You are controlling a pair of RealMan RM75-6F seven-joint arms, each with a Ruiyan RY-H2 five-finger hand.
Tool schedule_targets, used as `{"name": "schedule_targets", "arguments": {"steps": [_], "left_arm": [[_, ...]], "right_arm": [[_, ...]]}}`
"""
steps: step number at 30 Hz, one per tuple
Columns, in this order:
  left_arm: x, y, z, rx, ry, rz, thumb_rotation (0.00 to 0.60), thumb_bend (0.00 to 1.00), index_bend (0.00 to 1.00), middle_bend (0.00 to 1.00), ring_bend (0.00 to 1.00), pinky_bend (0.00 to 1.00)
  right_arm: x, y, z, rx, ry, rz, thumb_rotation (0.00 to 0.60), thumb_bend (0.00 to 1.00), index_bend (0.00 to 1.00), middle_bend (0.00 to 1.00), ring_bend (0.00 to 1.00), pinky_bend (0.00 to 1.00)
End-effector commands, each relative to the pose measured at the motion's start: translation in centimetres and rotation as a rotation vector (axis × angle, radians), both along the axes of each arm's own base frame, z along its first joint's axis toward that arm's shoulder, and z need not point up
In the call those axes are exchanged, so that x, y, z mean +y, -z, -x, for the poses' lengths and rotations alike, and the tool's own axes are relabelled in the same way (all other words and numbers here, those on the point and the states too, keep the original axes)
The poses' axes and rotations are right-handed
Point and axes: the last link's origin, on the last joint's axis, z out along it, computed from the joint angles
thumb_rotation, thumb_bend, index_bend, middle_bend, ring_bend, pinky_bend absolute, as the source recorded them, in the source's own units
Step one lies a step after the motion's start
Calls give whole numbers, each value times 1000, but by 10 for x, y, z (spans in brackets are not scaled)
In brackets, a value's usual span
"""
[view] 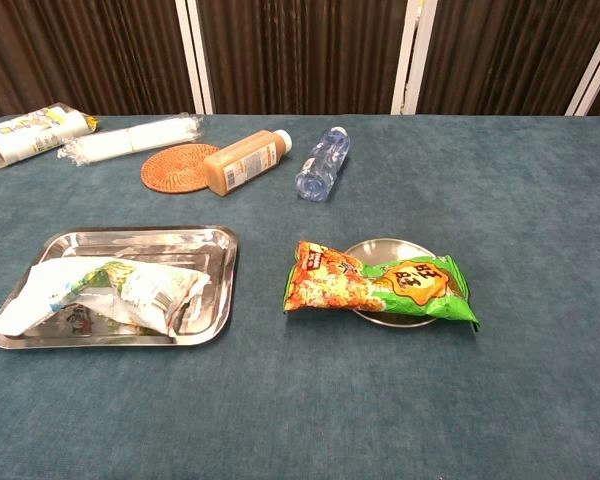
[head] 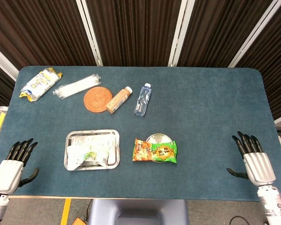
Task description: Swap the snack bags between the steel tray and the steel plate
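A rectangular steel tray (head: 113,135) (view: 210,245) lies at the front left of the table, with a white and green snack bag (head: 90,153) (view: 105,293) lying in it. To its right a round steel plate (head: 159,138) (view: 375,248) carries an orange and green snack bag (head: 155,151) (view: 380,283) that overhangs its rim. My left hand (head: 15,161) hovers at the front left table edge, fingers apart, holding nothing. At the front right edge my right hand (head: 254,158) is the same, well clear of the plate. Neither hand shows in the chest view.
At the back stand a woven round coaster (head: 97,99) (view: 177,166), a brown bottle (head: 119,100) (view: 245,161) lying down, a clear water bottle (head: 143,99) (view: 324,163), a clear plastic sleeve (head: 77,86) (view: 130,139) and a white and yellow packet (head: 40,82) (view: 30,134).
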Motion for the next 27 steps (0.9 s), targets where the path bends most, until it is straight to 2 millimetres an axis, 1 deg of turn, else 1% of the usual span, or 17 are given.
{"name": "schedule_targets", "arguments": {"steps": [1,8,10,13,18,20,23,27], "left_arm": [[1,1,0,3,-1,2,600,382,0,0,0,0],[4,11,-4,-15,27,40,600,379,0,0,0,0],[8,20,-8,-32,55,74,600,376,0,0,0,0],[15,38,-19,-77,99,153,600,376,0,0,0,0],[26,72,-42,-103,173,270,600,374,0,0,0,0],[29,84,-53,-80,204,304,600,372,0,0,0,0],[38,99,-63,-29,216,349,600,371,0,0,0,0],[49,115,-70,41,196,417,600,370,0,0,0,0]], "right_arm": [[0,0,0,-3,0,-2,600,24,0,0,0,0],[1,-1,-1,-11,-9,-2,600,24,0,0,0,0],[2,-3,-1,-14,-9,5,600,24,0,0,0,0],[2,-5,-1,-20,-9,11,600,24,0,0,0,0],[3,-3,-1,-29,-18,-15,600,24,0,0,0,0],[3,-2,-1,-29,-15,-23,600,24,0,0,0,0],[3,-3,0,-35,-13,-29,600,24,0,0,0,0],[4,-6,0,-46,-14,-29,600,24,0,0,0,0]]}}
